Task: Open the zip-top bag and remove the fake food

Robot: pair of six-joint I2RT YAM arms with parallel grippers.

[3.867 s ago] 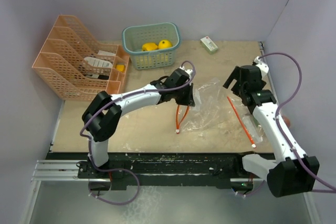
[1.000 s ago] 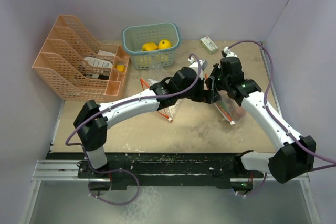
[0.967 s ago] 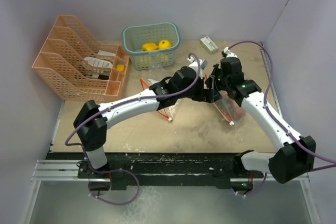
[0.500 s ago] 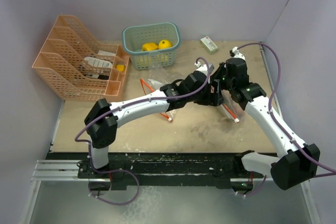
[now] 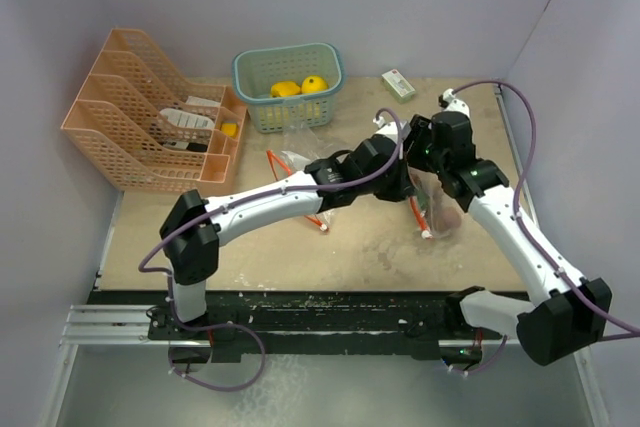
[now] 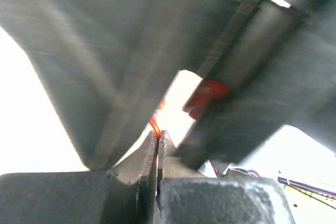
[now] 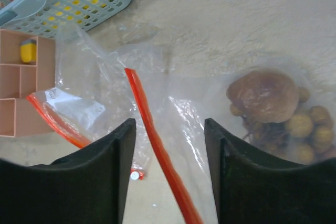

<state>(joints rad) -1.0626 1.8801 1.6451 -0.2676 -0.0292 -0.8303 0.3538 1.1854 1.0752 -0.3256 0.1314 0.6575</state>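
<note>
Teal plastic mesh basket [image 5: 262, 112] at rear; peach plastic slotted file rack [image 5: 110, 137] to left; small white-green box [image 5: 398, 84] to right.

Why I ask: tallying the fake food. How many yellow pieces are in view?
3. The teal basket holds two: the left piece, the right piece. A third piece sits in the peach organizer. Others may hide beneath them.
</note>
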